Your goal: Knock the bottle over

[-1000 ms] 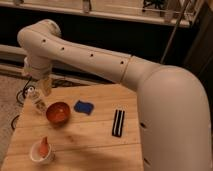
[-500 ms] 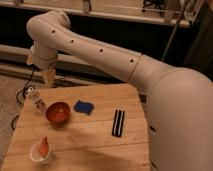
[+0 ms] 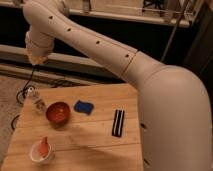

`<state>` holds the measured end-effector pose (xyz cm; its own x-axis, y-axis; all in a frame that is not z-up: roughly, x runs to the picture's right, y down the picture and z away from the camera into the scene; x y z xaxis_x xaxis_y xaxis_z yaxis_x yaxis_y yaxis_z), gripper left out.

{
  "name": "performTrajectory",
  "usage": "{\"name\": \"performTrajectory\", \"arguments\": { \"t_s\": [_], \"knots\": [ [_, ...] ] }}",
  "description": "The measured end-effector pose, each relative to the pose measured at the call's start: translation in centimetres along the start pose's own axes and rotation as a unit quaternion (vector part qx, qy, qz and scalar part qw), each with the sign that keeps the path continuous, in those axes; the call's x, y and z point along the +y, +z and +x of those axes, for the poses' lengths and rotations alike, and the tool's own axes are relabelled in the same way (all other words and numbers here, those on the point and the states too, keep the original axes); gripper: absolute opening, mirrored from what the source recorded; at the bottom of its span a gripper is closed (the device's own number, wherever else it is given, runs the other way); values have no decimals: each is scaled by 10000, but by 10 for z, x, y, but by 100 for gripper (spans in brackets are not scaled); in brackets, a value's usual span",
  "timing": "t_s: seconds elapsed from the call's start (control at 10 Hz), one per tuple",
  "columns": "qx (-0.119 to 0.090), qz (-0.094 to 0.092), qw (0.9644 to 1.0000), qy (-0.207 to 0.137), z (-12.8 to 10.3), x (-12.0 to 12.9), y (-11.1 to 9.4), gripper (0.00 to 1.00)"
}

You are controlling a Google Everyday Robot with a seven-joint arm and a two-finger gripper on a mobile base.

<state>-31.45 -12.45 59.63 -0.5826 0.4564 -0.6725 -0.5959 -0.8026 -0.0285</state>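
Observation:
The bottle (image 3: 36, 100) is small and clear with a white cap. It stands upright near the far left edge of the wooden table (image 3: 95, 145), just left of the red bowl (image 3: 57, 112). My white arm reaches in from the right and ends in the gripper (image 3: 36, 56) at the upper left. The gripper hangs well above the bottle, almost straight over it, and touches nothing.
A blue sponge-like thing (image 3: 83, 106) lies right of the bowl. A black striped bar (image 3: 118, 122) lies further right. A white cup with an orange thing in it (image 3: 42, 150) stands at the near left. Cables lie on the floor left of the table.
The arm has risen a little, lifting the gripper from well above the bottle to slightly higher. The bottle still stands upright in the same spot.

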Motion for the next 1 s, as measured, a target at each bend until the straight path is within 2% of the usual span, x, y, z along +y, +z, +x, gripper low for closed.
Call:
{"name": "performTrajectory", "arguments": {
  "t_s": [0.2,0.4,0.5,0.7,1.0],
  "knots": [
    [133,88,9999,-39,15,14,21,0],
    [252,222,9994,-99,33,22,45,0],
    [303,219,9992,-149,43,26,47,0],
    [275,281,9991,-145,40,24,53,0],
    [162,724,9971,-167,35,11,98,0]
  ]
}}
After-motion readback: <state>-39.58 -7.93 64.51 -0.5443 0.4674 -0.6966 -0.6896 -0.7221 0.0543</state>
